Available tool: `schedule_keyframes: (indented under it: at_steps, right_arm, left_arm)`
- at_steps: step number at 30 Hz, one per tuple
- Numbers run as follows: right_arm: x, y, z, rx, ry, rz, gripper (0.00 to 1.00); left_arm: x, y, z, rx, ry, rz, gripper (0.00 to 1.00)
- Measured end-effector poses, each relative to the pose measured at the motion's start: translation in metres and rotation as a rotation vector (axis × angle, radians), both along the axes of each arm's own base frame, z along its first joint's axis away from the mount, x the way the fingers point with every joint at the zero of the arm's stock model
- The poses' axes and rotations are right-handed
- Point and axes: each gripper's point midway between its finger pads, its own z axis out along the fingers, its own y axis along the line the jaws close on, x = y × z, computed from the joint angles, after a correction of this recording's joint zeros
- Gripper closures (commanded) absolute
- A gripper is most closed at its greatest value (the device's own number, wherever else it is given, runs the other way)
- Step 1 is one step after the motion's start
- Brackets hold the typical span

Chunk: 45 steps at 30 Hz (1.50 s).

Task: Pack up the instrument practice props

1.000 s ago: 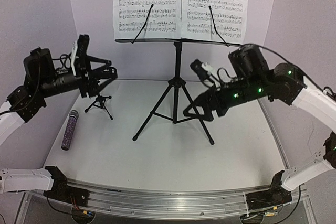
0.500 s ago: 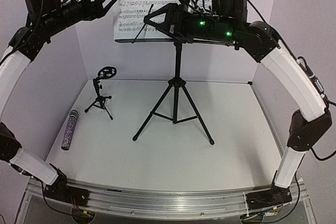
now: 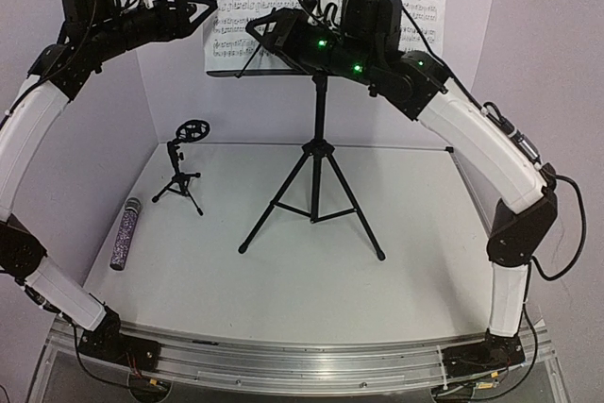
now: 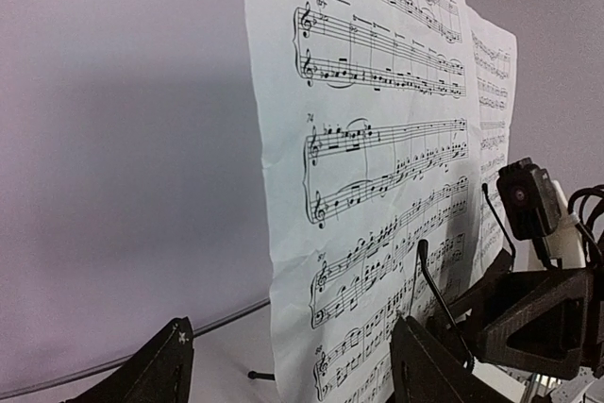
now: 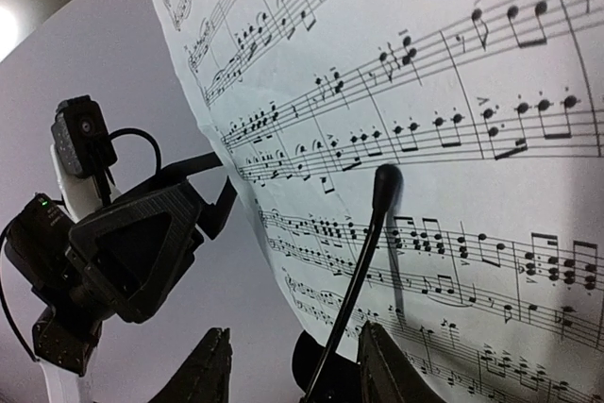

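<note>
Lying near-to-far — microphone (image 3: 125,233), head rearward.

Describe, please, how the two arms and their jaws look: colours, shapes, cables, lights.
Both the left arm and the right arm have white links joined by black joints. The jaws are black triangular frames. A small black camera on a white bracket sits at each wrist. Green lights glow on the right arm, and black cables run beside its camera.

Two pages (image 3: 265,7), two stands (image 3: 319,153), one microphone (image 3: 125,233)
</note>
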Motion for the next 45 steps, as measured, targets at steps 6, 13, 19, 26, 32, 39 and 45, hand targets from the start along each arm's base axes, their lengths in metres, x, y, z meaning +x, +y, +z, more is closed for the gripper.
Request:
schedule_keyframes:
  at_steps: [6,13,19,26,32,39,45]
  right_arm:
    - [0.007,0.012,-0.01,0.012,0.016,0.005,0.88]
    - [0.008,0.015,-0.009,0.043,0.022,0.015,1.0]
    - [0.01,0.017,-0.009,0.065,0.01,0.016,1.0]
    - [0.011,0.015,-0.01,0.064,0.009,0.01,1.0]
    - [0.011,0.012,-0.011,0.065,0.005,0.002,1.0]
    - [0.011,0.009,-0.013,0.057,-0.001,-0.006,1.0]
    - [0.01,0.009,-0.012,0.057,-0.006,-0.007,1.0]
  left_arm:
    - [0.0,-0.002,0.0,-0.009,-0.001,-0.013,0.41]
    - [0.0,-0.01,-0.008,-0.003,0.02,-0.057,0.51]
    - [0.006,-0.015,-0.018,0.001,0.048,-0.077,0.99]
    - [0.006,-0.002,-0.02,-0.014,0.057,-0.033,1.0]
    - [0.006,0.006,-0.022,-0.012,0.057,-0.007,1.0]
    - [0.023,0.049,-0.015,-0.024,0.035,0.141,1.0]
    - [0.014,0.109,0.004,-0.039,-0.04,0.388,1.0]
